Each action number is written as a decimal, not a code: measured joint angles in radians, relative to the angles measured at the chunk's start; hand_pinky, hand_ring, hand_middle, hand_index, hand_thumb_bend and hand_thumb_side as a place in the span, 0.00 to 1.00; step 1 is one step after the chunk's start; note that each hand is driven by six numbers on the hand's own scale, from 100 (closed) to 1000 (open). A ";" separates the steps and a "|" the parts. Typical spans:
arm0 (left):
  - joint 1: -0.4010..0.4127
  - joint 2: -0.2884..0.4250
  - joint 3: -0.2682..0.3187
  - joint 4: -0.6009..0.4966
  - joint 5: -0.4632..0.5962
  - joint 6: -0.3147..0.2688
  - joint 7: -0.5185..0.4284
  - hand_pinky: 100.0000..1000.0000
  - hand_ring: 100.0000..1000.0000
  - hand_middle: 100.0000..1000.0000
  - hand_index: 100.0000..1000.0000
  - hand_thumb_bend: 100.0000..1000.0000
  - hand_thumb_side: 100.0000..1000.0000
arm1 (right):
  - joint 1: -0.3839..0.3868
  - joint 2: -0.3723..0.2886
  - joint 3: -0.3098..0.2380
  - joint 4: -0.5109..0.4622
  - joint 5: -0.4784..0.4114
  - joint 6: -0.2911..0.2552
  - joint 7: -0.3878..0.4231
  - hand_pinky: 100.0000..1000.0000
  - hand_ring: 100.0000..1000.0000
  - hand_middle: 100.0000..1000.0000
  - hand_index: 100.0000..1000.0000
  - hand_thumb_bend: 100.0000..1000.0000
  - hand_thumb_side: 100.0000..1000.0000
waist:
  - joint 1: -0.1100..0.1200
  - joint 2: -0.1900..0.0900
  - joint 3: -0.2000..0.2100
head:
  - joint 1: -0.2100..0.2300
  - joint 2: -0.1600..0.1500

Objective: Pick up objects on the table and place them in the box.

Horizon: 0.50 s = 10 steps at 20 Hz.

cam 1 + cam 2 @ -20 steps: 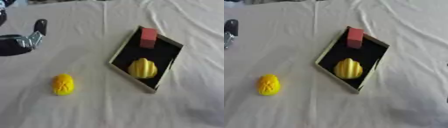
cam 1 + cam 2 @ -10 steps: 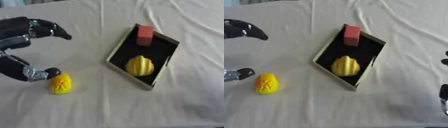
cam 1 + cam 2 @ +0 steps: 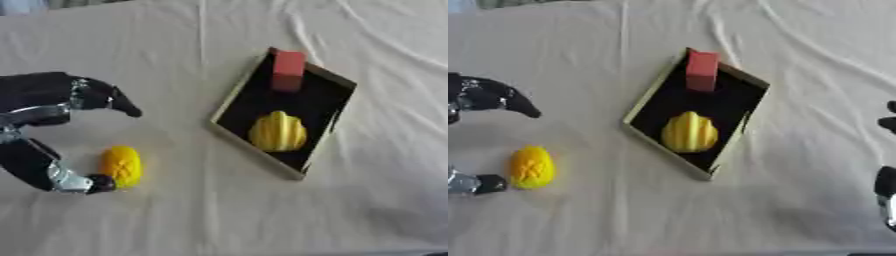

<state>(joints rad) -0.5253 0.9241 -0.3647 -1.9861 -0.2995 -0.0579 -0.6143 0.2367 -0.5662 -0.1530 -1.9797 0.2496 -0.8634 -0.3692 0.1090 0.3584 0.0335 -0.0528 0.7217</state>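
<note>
Left hand: the left hand (image 3: 39,135) comes in from the left edge, its thumb low and its fingers arched above, spread apart with nothing held between them.
Thumb: the thumb tip (image 3: 98,183) is still above and left of the yellow egg-shaped object (image 3: 121,166), with a gap between.
Fingers: the fingertips (image 3: 129,110) hang beyond the object on its far side, apart from it, and the object is not yet inside the open span.
Key relation: the object is just right of the palm, not yet between thumb and fingers; in my judgement a closing of that span would not catch it yet.
Object axis: its long axis runs near to far, tilted a little; the rounder end looks nearer, though neither end is clearly the pointed one.
Right hand: only dark parts of the right hand (image 3: 887,187) show at the right edge, well apart from the object; its fingers cannot be made out. The left hand is plainly the nearer.
Box: the box (image 3: 229,101) lies on the bench (image 3: 175,220) to the right of the left hand and slightly farther, set diagonally.
Box contents: a yellow ridged fruit shape (image 3: 277,131) at its near end, a red block (image 3: 288,70) at its far corner.
Step, as I judge it: grasp about to be made; carry would go rightward.
</note>
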 measured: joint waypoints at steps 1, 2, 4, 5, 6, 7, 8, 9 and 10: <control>0.003 0.000 -0.002 0.000 -0.005 0.009 0.005 0.95 0.88 0.78 0.94 0.43 0.08 | 0.000 0.000 0.000 0.000 -0.004 -0.001 0.001 0.99 0.86 0.67 0.78 0.00 0.41 | 0.000 -0.001 0.000 | 0.000 0.000; 0.005 -0.001 -0.006 0.000 -0.009 0.016 0.007 0.95 0.88 0.78 0.94 0.42 0.00 | -0.001 0.000 0.000 0.000 -0.007 -0.001 0.001 0.99 0.86 0.67 0.78 0.00 0.41 | 0.000 -0.002 0.001 | -0.001 0.003; 0.005 -0.005 -0.015 0.002 -0.018 0.027 0.005 0.95 0.88 0.78 0.95 0.43 0.00 | -0.005 0.000 0.000 0.000 -0.014 -0.003 0.003 0.99 0.86 0.67 0.78 0.00 0.41 | 0.000 -0.002 0.001 | -0.001 0.006; 0.005 -0.011 -0.021 0.005 -0.022 0.031 0.001 0.95 0.88 0.78 0.95 0.43 0.00 | -0.007 0.000 0.000 0.000 -0.017 -0.004 0.004 0.99 0.86 0.67 0.78 0.00 0.41 | 0.000 -0.003 0.000 | -0.001 0.007; 0.005 -0.015 -0.027 0.011 -0.026 0.035 -0.004 0.95 0.88 0.78 0.95 0.44 0.00 | -0.008 0.000 0.000 0.000 -0.021 -0.005 0.005 0.99 0.86 0.67 0.78 0.00 0.41 | 0.000 -0.004 -0.001 | -0.001 0.007; 0.006 -0.019 -0.032 0.017 -0.030 0.039 -0.008 0.95 0.88 0.79 0.95 0.45 0.00 | -0.008 0.000 0.000 0.000 -0.024 -0.006 0.006 0.99 0.86 0.67 0.78 0.00 0.41 | 0.000 -0.005 -0.002 | -0.001 0.007; 0.006 -0.023 -0.036 0.026 -0.037 0.043 -0.012 0.95 0.88 0.77 0.94 0.45 0.00 | -0.008 0.000 0.000 0.000 -0.027 -0.007 0.007 0.99 0.86 0.67 0.78 0.00 0.41 | 0.000 -0.005 -0.003 | -0.001 0.007; 0.006 -0.028 -0.040 0.035 -0.045 0.046 -0.014 0.95 0.88 0.77 0.94 0.46 0.00 | -0.008 0.000 0.000 0.000 -0.031 -0.008 0.008 0.99 0.86 0.67 0.78 0.00 0.41 | 0.000 -0.005 -0.003 | -0.001 0.007; 0.006 -0.032 -0.044 0.045 -0.052 0.048 -0.016 0.95 0.88 0.76 0.94 0.45 0.00 | -0.008 0.000 0.000 0.000 -0.034 -0.008 0.008 0.99 0.86 0.67 0.78 0.00 0.41 | 0.000 -0.005 -0.005 | -0.001 0.007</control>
<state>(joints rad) -0.5191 0.8926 -0.4089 -1.9408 -0.3515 -0.0100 -0.6307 0.2286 -0.5662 -0.1533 -1.9797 0.2161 -0.8715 -0.3612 0.1090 0.3532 0.0290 -0.0541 0.7288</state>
